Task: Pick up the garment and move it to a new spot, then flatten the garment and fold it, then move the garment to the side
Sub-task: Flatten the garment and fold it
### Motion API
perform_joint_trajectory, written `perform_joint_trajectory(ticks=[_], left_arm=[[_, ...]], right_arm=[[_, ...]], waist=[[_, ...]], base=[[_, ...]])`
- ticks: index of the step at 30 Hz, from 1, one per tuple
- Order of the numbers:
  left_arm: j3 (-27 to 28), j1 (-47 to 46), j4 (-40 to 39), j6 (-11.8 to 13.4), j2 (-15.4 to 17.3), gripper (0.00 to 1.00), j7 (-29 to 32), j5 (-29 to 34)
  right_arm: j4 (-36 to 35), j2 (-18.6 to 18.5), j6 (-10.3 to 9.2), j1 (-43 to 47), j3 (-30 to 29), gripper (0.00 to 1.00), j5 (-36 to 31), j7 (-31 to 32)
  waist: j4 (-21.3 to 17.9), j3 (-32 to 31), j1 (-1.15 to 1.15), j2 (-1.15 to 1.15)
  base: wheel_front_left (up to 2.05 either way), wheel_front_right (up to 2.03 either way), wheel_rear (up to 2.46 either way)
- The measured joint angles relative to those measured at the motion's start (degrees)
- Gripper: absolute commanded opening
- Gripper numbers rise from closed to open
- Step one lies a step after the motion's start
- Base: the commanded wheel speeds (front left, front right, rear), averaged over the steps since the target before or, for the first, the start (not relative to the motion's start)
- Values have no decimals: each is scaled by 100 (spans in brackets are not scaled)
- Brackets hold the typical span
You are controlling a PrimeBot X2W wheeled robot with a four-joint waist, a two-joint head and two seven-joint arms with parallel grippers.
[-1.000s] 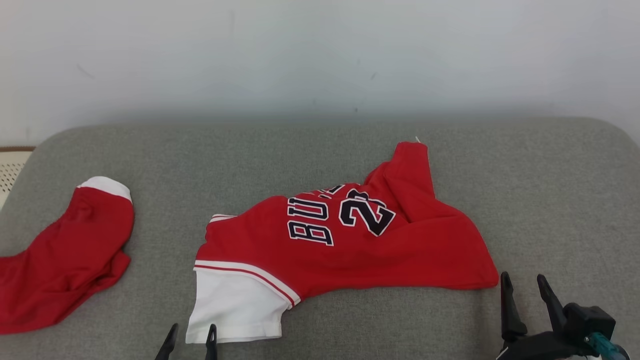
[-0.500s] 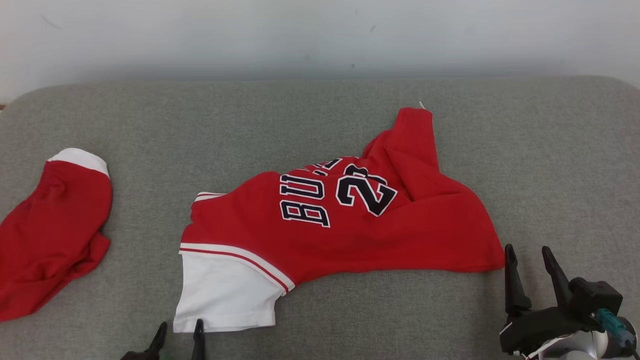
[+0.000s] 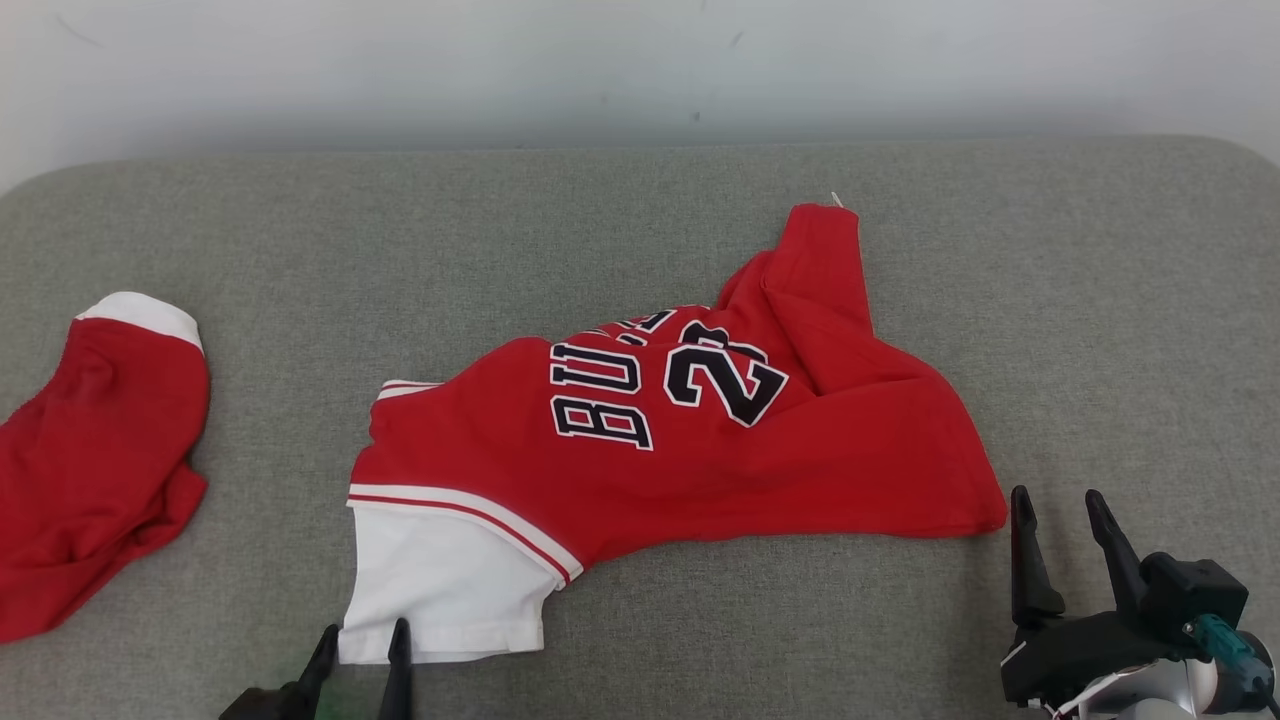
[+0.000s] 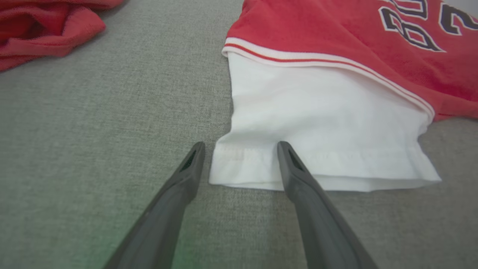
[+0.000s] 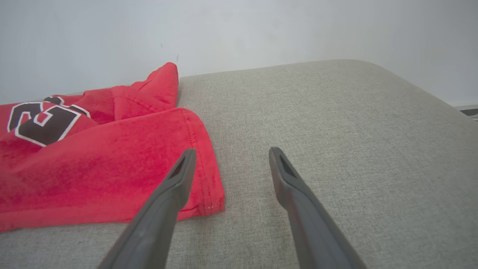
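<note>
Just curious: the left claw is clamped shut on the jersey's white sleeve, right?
No. The left claw is open, its fingers apart on either side of the white sleeve corner, gripping nothing; the left wrist view shows it.

A grey cushion [image 3: 640, 200] with a woven cover and rounded corners spans the width of the head view. Its far edge meets a plain pale wall [image 3: 640, 60] that carries a few small dark marks. On the cushion's left part lies a crumpled red cloth [image 3: 90, 450], bunched into soft folds, with a white band [image 3: 140, 312] at its far end and its near part running off the left edge; in the left wrist view its rumpled edge lies on the grey fabric at the top left corner.
</note>
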Motion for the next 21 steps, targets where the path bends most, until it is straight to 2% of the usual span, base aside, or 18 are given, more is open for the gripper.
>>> perform_joint_trajectory(ticks=[2, 3, 5, 14, 21], left_arm=[[14, -36, -3, -70, 0, 100, 0, -37], [20, -36, 21, -91, -1, 87, 0, -37], [42, -37, 109, -155, -1, 0, -5, -63], [33, -52, 37, -264, -3, 0, -1, -92], [-21, -30, -83, -277, -5, 0, 2, -44]], right_arm=[[3, -1, 0, -7, 14, 100, 4, 0], [10, -2, 0, -11, 24, 100, 4, 0], [19, -1, 0, -31, 37, 100, 5, 0], [127, 2, 0, -81, 104, 100, 70, 0], [490, 13, 0, -19, 56, 100, 175, -1]], waist=[[-2, 13, 0, 0], [-4, 17, 0, 0], [-15, 19, 0, 0], [60, -12, 0, 0], [330, -18, 0, 0]], base=[[0, 0, 0], [0, 0, 0], [0, 0, 0], [0, 0, 0], [0, 0, 0]])
